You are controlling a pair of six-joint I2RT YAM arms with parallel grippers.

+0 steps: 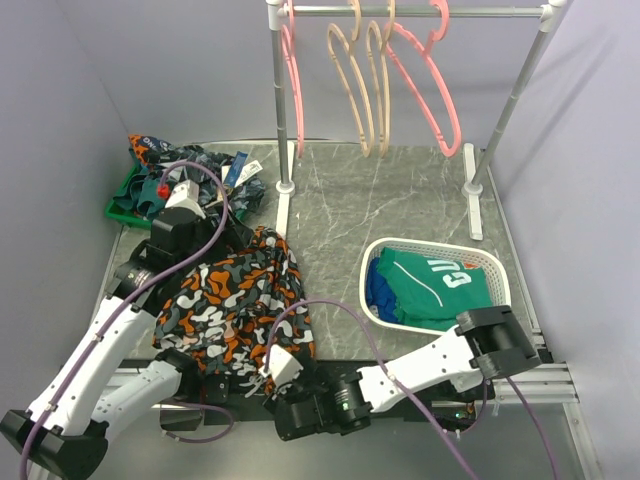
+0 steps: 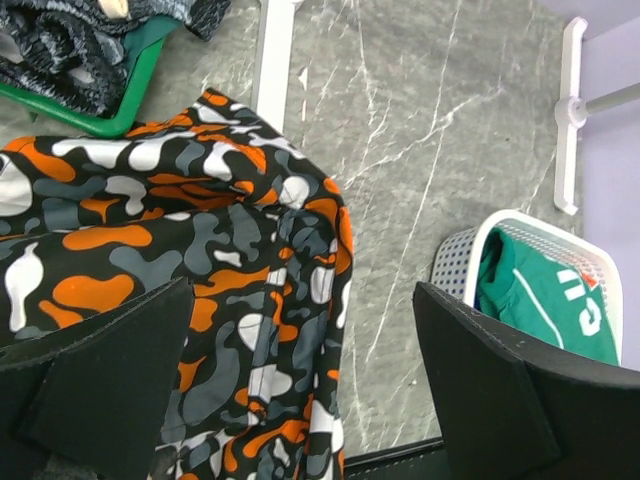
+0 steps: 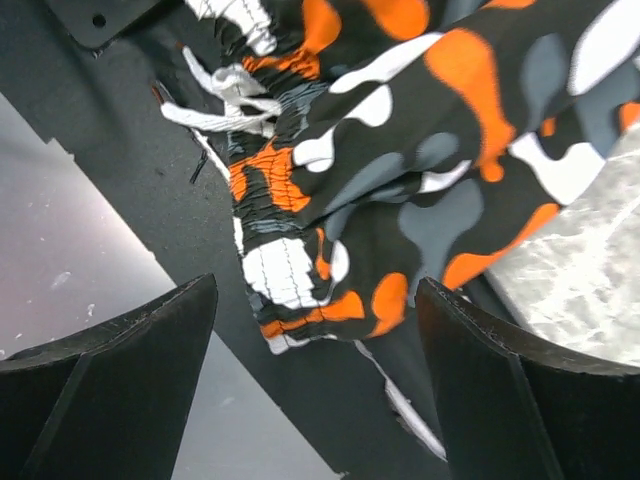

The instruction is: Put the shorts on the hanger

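- Starting at the far left corner of the tabletop (image 1: pixel 390 200), a green bin (image 1: pixel 120 208) holds a heap of dark patterned clothes.
- Just beside that bin, my left jaws hang over the shorts (image 1: pixel 235 300). They are spread wide with nothing between them, and the cloth lies below them, ungripped.
- The shorts lie crumpled on the near left part of the tabletop. Their far end reaches the foot of the clothes rack (image 1: pixel 285 150), and their near end droops over the front edge onto the black base.
- At that drooping end my right jaws are also spread wide. The gathered waistband (image 3: pixel 290 230) and a white drawstring (image 3: pixel 215 95) lie in the gap below them. As far as I can tell neither side presses the cloth, so I hold nothing there.
- On the rack's rail at the far edge, a pink hanger (image 1: pixel 298 110) hangs at the left end, two beige hangers (image 1: pixel 362 95) hang in the middle, and a second pink hanger (image 1: pixel 432 98) hangs toward the right. All are bare and well apart from the shorts.
- On the right of the tabletop, a white basket (image 1: pixel 432 246) holds a green jersey (image 1: pixel 435 285) with white lettering, with something blue tucked at its left side.
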